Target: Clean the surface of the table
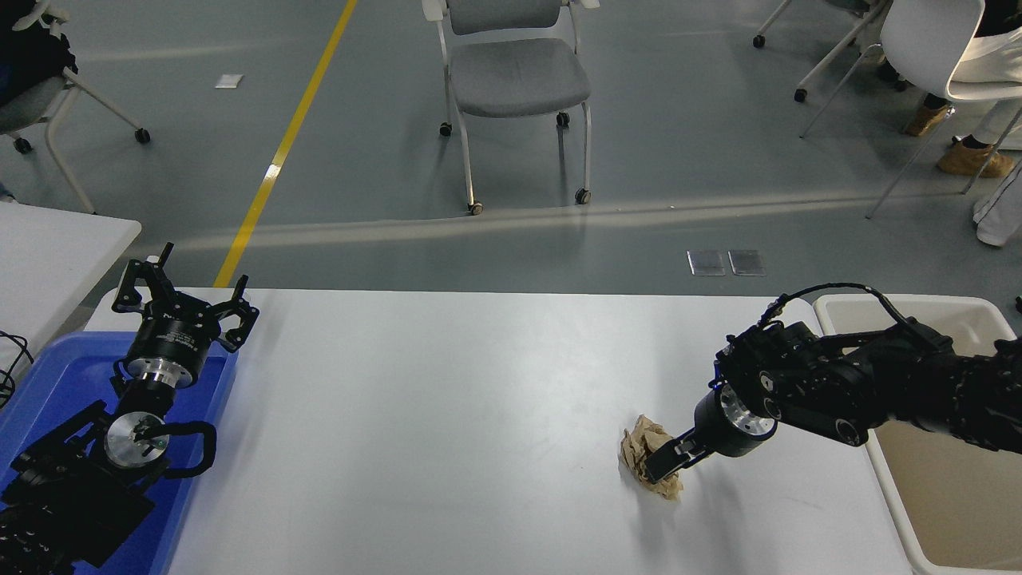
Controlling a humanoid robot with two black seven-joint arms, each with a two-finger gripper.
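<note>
The table surface (447, 415) is a wide glossy white top. A crumpled ball of tan paper (648, 451) lies on it right of centre. My right gripper (664, 462) reaches in from the right edge and is down on the near right side of the paper ball, touching it. Its tip is seen side-on as one dark bar, so its state is hidden. My left gripper (185, 291) is parked at the lower left above a blue bin, open and holding nothing.
A blue bin (48, 383) sits at the table's left end under the left arm. A white bin (950, 495) with a tan inside stands off the table's right end. A smaller white table (48, 247) is at far left. Chairs (515, 76) stand on the floor beyond.
</note>
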